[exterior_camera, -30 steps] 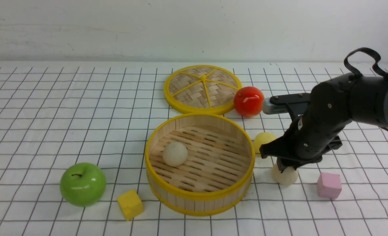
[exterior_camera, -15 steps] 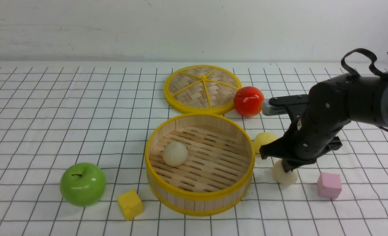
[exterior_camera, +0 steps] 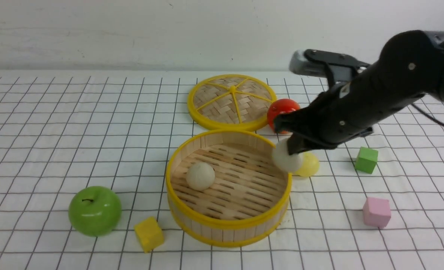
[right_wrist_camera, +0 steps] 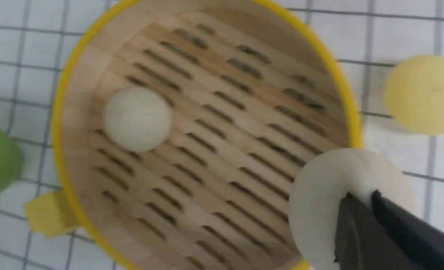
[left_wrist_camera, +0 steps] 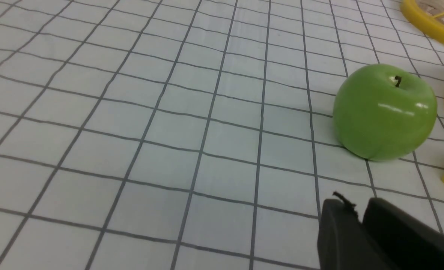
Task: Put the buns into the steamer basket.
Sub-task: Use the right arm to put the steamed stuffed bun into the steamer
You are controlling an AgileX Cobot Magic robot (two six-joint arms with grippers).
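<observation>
The right fingers [exterior_camera: 294, 145] clench a matte off-white bun [exterior_camera: 285, 160] over the slatted bamboo steamer basket [exterior_camera: 227, 225] at its right rim (a second bun [exterior_camera: 200, 175] sits inside). The pale yellow bun [exterior_camera: 312, 165] rests on the gridded tabletop [exterior_camera: 56, 131]. The left fingers [left_wrist_camera: 342, 236] hold nothing; whether they are clenched or released, I cannot tell.

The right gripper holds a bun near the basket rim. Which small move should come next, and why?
Probably shift further left, over the floor, before opening: the held bun in the right gripper hangs above the right rim of the steamer basket, not clearly inside.
</observation>
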